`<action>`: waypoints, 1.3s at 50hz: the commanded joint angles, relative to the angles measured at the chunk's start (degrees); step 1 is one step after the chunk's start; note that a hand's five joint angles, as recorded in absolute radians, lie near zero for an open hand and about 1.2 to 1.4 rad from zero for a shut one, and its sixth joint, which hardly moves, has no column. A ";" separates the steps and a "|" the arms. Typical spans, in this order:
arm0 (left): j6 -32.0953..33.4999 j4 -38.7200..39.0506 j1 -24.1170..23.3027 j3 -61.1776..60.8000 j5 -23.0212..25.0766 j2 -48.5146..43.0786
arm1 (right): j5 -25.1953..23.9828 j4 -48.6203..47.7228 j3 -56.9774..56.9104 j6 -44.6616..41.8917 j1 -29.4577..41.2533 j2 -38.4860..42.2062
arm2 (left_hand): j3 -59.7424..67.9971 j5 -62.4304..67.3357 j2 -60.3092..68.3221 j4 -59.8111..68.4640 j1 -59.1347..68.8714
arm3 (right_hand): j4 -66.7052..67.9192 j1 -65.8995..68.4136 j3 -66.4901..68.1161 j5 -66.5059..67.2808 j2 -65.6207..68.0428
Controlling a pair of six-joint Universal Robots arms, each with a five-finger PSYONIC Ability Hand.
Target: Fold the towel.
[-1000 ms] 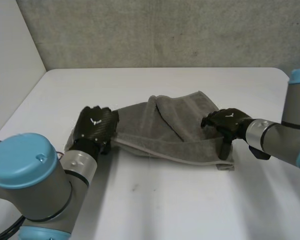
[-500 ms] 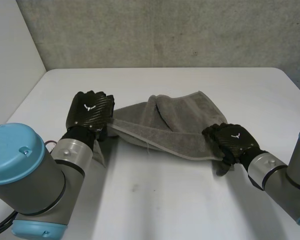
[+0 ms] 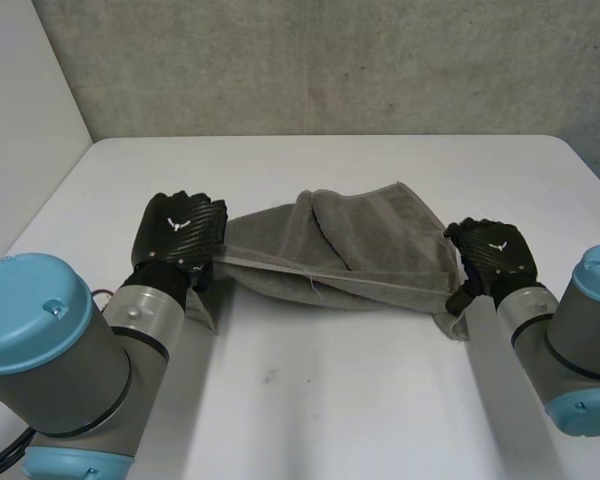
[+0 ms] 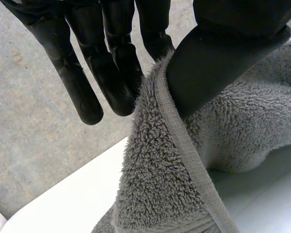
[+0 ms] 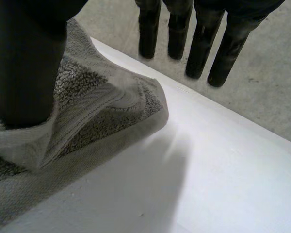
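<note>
One end of the towel (image 3: 370, 240) is held above the table (image 3: 310, 400), the rest draped on it. It is pinched by the left hand (image 3: 183, 228), thumb against fingers. The other end is not held yet, with only the thumb of the open right hand (image 3: 492, 256) at it, fingers straight, so a slip is risked if pulled tighter.

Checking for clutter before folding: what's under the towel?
Table shows under the towel at its raised near edge, pinched by the left hand. Where the far part lies flat, anything beneath is covered.
</note>
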 commanded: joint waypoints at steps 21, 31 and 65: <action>0.01 -0.09 1.49 -1.23 -0.01 0.17 | -5.63 14.31 -1.27 7.65 0.80 -0.47 | 10.23 11.13 10.18 10.11 11.25 | 28.53 28.28 28.49 27.99 28.97; 0.01 -0.09 1.49 -1.24 -0.09 0.08 | -5.63 12.20 -2.50 6.94 0.80 2.08 | 10.23 11.13 10.18 10.11 11.25 | 52.41 52.15 52.37 51.87 52.84; 9.85 -40.68 2.28 23.63 0.61 15.83 | -16.17 69.58 -43.62 -22.76 -6.40 -22.02 | 10.23 11.13 10.18 10.11 11.25 | 57.23 56.97 57.19 56.69 57.67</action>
